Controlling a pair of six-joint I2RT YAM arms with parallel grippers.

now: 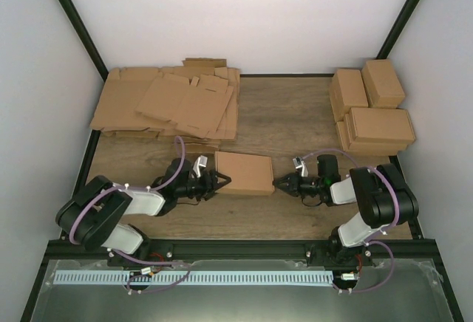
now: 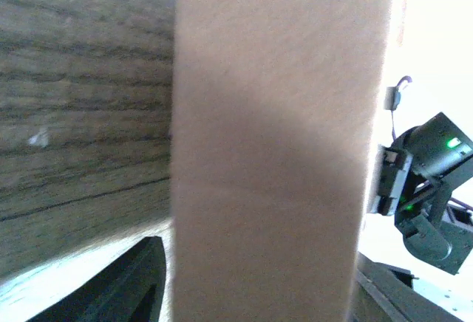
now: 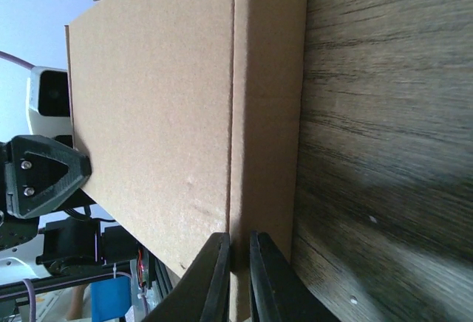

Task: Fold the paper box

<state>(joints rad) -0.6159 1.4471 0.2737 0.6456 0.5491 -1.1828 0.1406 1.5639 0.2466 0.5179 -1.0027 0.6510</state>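
Cardboard paper box (image 3: 148, 115) edge sits pinched in right jaws, wrist-view only; left jaws' grip unclear.

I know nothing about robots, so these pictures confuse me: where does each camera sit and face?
Top external: above and behind the arms, facing down over the table; shows both arms, with the left gripper and right gripper at either end of the paper box.
Left wrist: on the left arm, facing right along the box; both own fingers show.
Right wrist: on the right arm, facing left; its own fingers meet the box's near edge.
Shared: both wrist views show the box and the opposite arm.
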